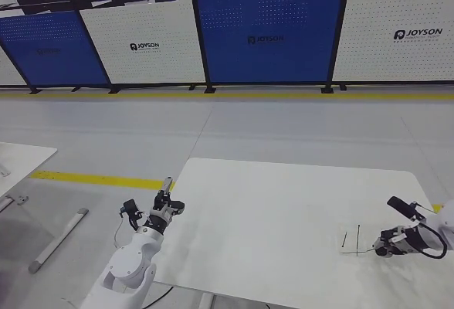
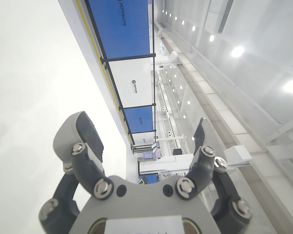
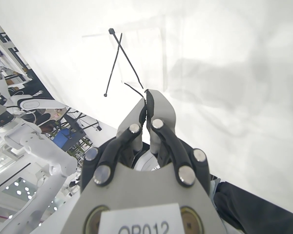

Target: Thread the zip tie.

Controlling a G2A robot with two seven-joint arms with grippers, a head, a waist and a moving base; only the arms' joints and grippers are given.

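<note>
Three thin black zip ties are at the white table [image 1: 273, 232] near its right end. My right gripper [image 3: 146, 93] is low over the table and shut on the head end of one zip tie [image 3: 130, 64], whose tail points away from the fingers. The other two zip ties lie loose on the table. From above, the two loose ties [image 1: 358, 239] [image 1: 343, 241] sit just left of the right gripper [image 1: 376, 249]. My left gripper [image 2: 141, 122] is open with nothing between its fingers, beside the table's left edge [image 1: 167, 197] and far from the ties.
A faint square outline [image 3: 162, 57] is marked on the table next to the ties. Another white table [image 1: 11, 158] stands off to the left, with a metal bar [image 1: 57, 239] on the floor between. Blue and white panels [image 1: 265, 39] line the back.
</note>
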